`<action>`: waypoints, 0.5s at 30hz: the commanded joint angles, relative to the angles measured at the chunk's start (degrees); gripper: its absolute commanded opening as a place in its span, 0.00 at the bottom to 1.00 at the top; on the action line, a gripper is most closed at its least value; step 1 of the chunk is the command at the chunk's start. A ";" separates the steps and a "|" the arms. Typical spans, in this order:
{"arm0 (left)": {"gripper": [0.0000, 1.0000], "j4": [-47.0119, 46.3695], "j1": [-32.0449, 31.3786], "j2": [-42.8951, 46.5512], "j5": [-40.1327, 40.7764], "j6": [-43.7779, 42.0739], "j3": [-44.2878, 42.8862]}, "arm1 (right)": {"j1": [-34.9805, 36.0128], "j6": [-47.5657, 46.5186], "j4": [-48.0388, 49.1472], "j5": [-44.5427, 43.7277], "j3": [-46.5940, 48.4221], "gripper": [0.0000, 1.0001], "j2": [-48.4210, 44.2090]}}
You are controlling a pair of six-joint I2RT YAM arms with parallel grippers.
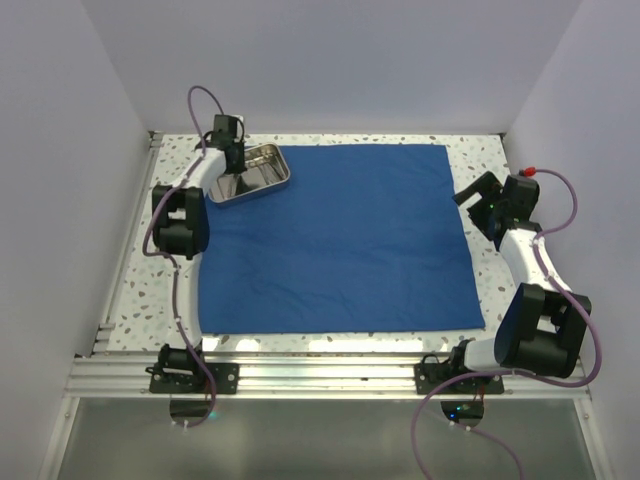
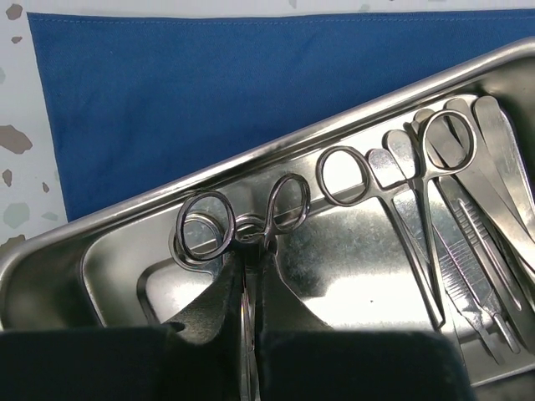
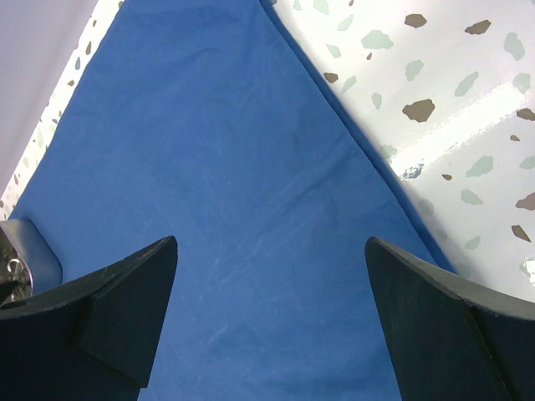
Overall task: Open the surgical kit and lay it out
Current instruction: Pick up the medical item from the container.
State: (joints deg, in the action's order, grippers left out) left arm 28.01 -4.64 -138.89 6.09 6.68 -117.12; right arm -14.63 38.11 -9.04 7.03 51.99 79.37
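The blue cloth (image 1: 340,240) is found spread flat over most of the table (image 1: 480,150), with speckled margins bare along the far and right edges. The steel tray (image 1: 272,158) stands at the cloth's far-left corner. Inside it, the left gripper (image 2: 248,288) is seen pressed together on the shank of a ring-handled instrument (image 2: 205,227). A second ringed instrument (image 2: 447,140) and tweezers (image 2: 501,154) are crowded at the tray's other end. The right gripper (image 3: 269,244) is held spread wide over the cloth near its right edge, gripping nothing.
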 commanded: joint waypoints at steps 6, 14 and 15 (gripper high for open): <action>0.00 -4.01 -0.10 6.16 0.24 0.27 6.90 | 0.22 -0.49 1.92 -0.17 -0.48 0.99 -0.45; 0.00 -7.18 -0.19 11.98 -0.64 0.09 11.65 | 0.22 -0.49 2.09 -0.26 -0.39 0.99 0.08; 0.00 -7.01 -0.19 11.63 -0.64 0.00 11.56 | 0.22 -0.49 2.09 -0.17 -0.39 0.99 0.08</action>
State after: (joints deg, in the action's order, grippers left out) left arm 23.35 -4.69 -130.54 5.96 6.83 -105.95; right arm -14.63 38.11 -8.97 7.03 51.99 79.37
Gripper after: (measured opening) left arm 0.035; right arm 0.986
